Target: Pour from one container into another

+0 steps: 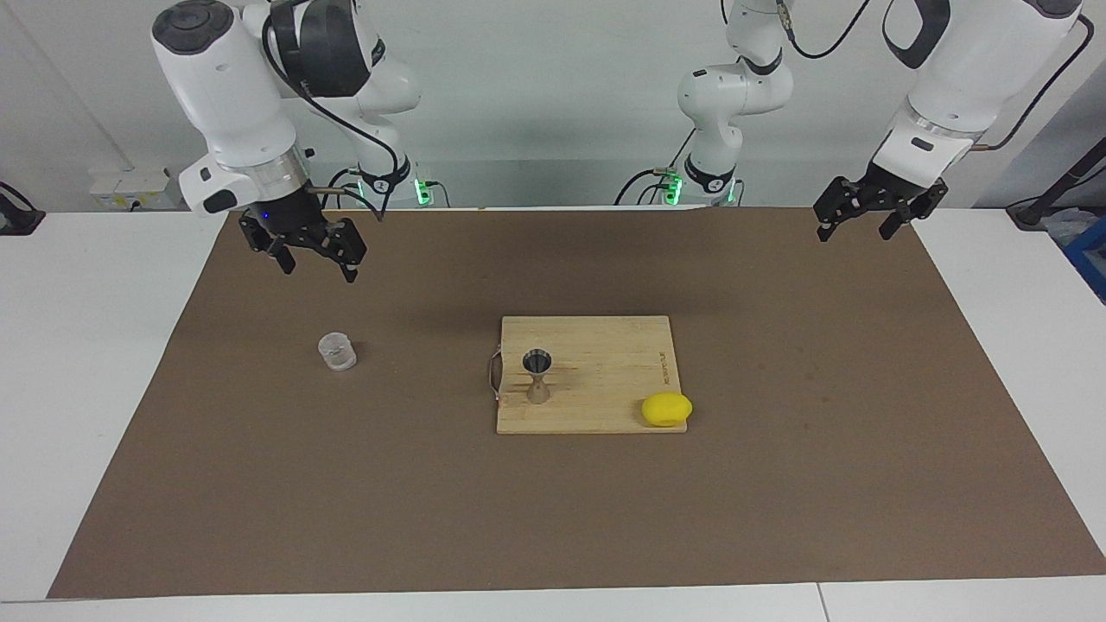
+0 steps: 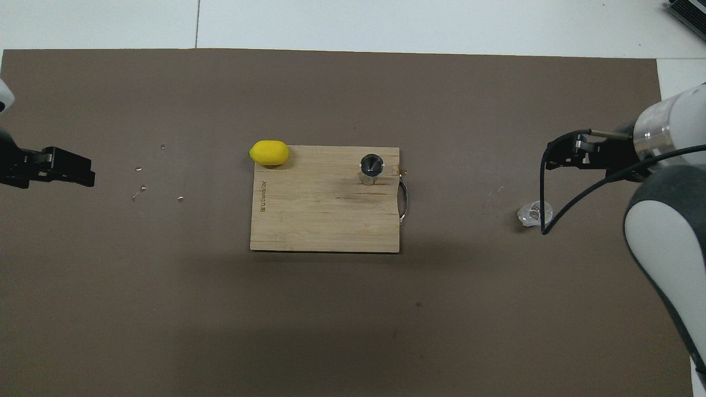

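Right hand [image 1: 315, 257] is held with fingers spread above the bench [image 1: 778, 484], the clear cup [image 1: 337, 352] at its 6 o'clock — the jigger [image 1: 537, 377] stands on the cutting board [image 1: 605, 345]. Left hand [image 1: 864, 216] waits, open. A hard pinch could tip the cup — contents spilled.

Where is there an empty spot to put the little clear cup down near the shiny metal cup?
The wooden board is bare between the metal cup and the lemon. The brown mat is bare between the board and the clear cup. The board's lemon corner is crowded.
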